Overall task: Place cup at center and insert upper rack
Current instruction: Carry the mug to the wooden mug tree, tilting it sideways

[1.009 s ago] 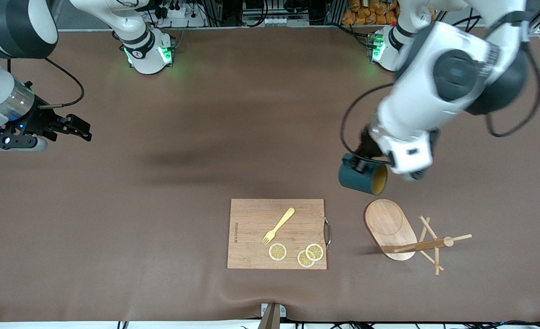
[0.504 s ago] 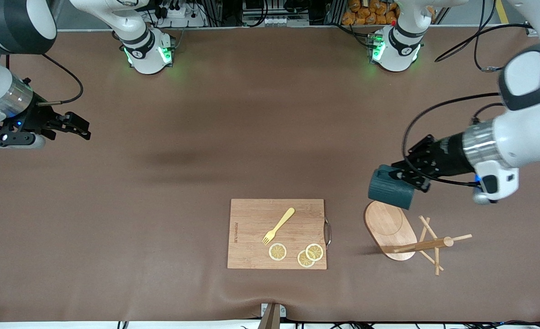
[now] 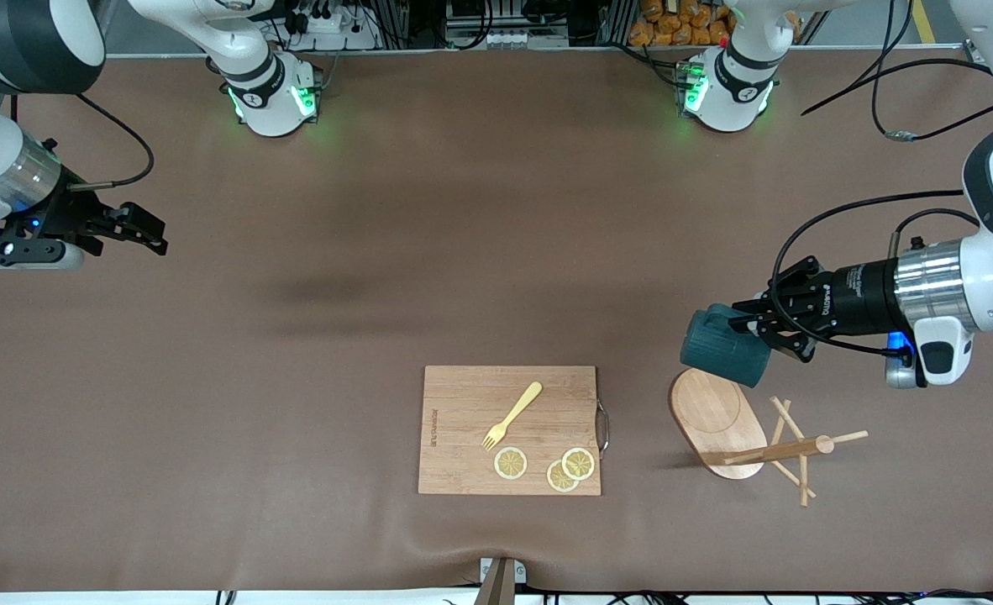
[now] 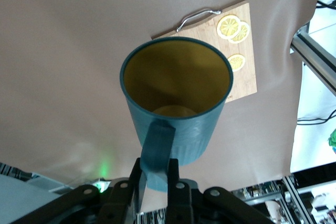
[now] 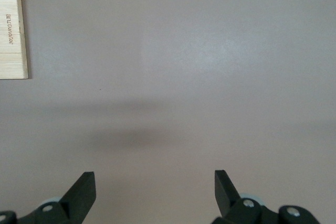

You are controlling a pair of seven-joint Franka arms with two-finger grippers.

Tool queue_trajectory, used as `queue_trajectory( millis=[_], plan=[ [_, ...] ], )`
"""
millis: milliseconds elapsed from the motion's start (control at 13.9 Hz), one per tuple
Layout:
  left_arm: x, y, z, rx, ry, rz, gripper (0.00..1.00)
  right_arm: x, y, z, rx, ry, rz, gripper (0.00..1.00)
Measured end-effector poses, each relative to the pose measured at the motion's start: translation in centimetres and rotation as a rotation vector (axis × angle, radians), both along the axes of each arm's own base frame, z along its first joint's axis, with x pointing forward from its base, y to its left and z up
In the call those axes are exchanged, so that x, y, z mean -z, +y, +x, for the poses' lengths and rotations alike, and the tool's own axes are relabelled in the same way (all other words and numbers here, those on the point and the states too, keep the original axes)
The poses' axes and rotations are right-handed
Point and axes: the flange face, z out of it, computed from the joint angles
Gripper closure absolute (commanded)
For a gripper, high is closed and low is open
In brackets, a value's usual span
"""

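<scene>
Pinching cup point(image 4: 176, 108) handle, left fingers point(image 4: 176, 192)

A robotics lab, not a home kitchen: two white arm bases point(image 3: 274, 97) with green status lights are bolted along one edge of a wide desk point(image 3: 379, 252) covered by a plain brown mat. Loose black cables point(image 3: 883, 92), power strips and aluminium framing point(image 4: 314, 61) crowd its edges, while a cutting board point(image 3: 509, 428) with fake lemon slices point(image 3: 511, 463) serves as a prop.
</scene>
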Motion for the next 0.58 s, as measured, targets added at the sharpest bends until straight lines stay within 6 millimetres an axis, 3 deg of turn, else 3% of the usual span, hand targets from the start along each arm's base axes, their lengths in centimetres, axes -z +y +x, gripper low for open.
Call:
queue_trajectory(
  millis=[360, 576],
  plan=[
    [3.2, 5.4, 1.5, -0.017, 0.021, -0.166, 1.00, 0.2, 0.0, 0.0, 0.000, 0.004, 0.000, 0.00],
    [5.8, 6.7, 2.3, -0.021, 0.038, -0.239, 1.00, 0.3, 0.0, -0.1, 0.000, 0.006, 0.000, 0.00]
  ],
)
